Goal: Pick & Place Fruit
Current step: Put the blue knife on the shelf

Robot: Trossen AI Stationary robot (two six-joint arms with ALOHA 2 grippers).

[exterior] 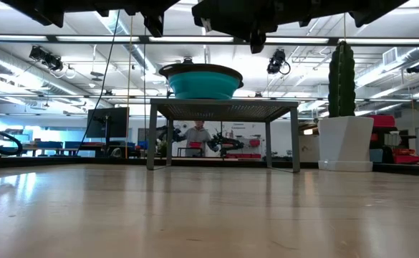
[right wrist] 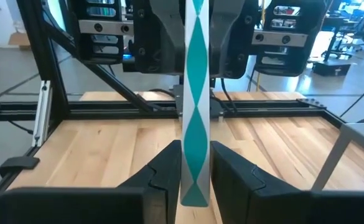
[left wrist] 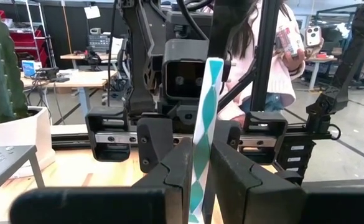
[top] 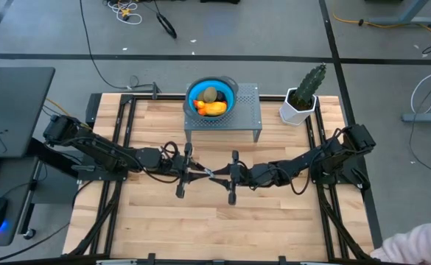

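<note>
The fruit lies in a blue bowl (top: 211,98) on a grey perforated stand (top: 237,121) at the table's far middle: a yellow-orange oblong (top: 215,109), an olive-brown oval (top: 210,93) and small orange-red pieces (top: 200,105). The bowl also shows in the low view (exterior: 202,81). My left gripper (top: 191,172) and my right gripper (top: 228,176) face each other over the table's middle. Both are shut on one slim white-and-teal stick (top: 209,173), which stands upright between them. My left gripper pinches the stick below its top end (left wrist: 200,168) between its two fingers (left wrist: 175,177). The fingers come level from the table's left and lie across the stick. The stick is lifted clear of the table. My right gripper pinches the stick near its lower end (right wrist: 195,158) between its two fingers (right wrist: 228,171). The fingers come level from the table's right and lie across the stick. The stick runs straight up into the left gripper, clear of the table.
A green cactus in a white pot (top: 303,96) stands at the far right, beside the stand. A person's pale sleeve (top: 421,246) shows at the near right corner. A person (left wrist: 275,56) stands beyond the table. Bare wood lies in front of the grippers.
</note>
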